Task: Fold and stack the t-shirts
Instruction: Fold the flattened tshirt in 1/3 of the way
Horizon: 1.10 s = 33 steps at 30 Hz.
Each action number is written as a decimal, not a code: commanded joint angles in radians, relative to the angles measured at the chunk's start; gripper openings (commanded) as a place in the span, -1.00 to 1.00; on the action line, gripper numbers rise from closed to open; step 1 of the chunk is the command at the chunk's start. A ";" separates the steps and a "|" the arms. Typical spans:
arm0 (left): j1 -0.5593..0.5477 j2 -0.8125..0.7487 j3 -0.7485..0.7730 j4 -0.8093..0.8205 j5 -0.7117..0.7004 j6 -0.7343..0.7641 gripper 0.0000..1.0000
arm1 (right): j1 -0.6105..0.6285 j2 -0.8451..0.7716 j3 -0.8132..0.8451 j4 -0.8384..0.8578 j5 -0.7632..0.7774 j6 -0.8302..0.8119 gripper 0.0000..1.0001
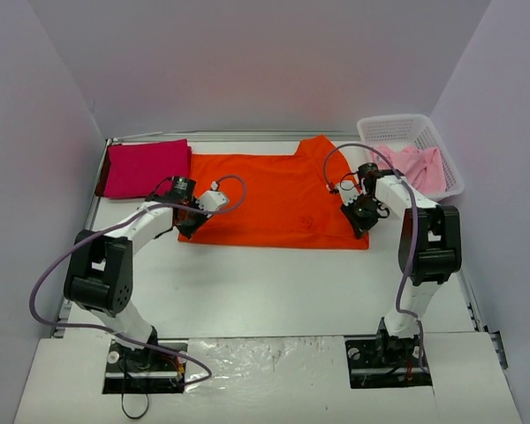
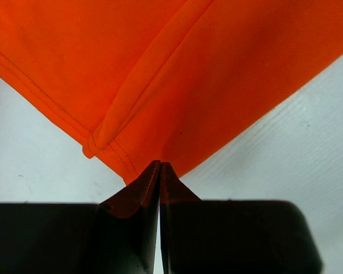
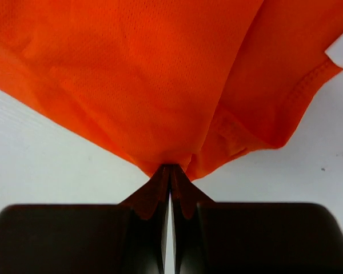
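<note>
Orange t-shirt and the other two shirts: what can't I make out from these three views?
- Orange t-shirt: both wrist views crop all but the corners pinched by the left gripper and right gripper.
- Pink t-shirt, top view: basket wall and right arm hide part; folded or not, unclear.
- Magenta t-shirt, top view: too small to count layers.

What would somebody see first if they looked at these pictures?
The big orange t-shirt spread across the middle of the table, with the left fingers and right fingers pinched shut on its cloth, one at each side. Next, a folded magenta t-shirt at the far left and a pink t-shirt lying in the white basket at the far right.
</note>
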 commanded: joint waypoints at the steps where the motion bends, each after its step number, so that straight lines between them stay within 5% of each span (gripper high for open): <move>1: -0.001 0.029 0.047 0.058 -0.039 -0.005 -0.95 | 0.015 0.035 0.060 -0.018 -0.020 0.014 -1.00; 17: -0.003 0.194 0.096 -0.077 -0.128 0.051 -0.95 | 0.024 0.161 0.045 -0.006 0.023 0.019 -1.00; 33: -0.055 0.082 -0.016 -0.278 -0.135 0.117 -0.95 | 0.027 0.023 -0.174 -0.010 0.090 0.011 -1.00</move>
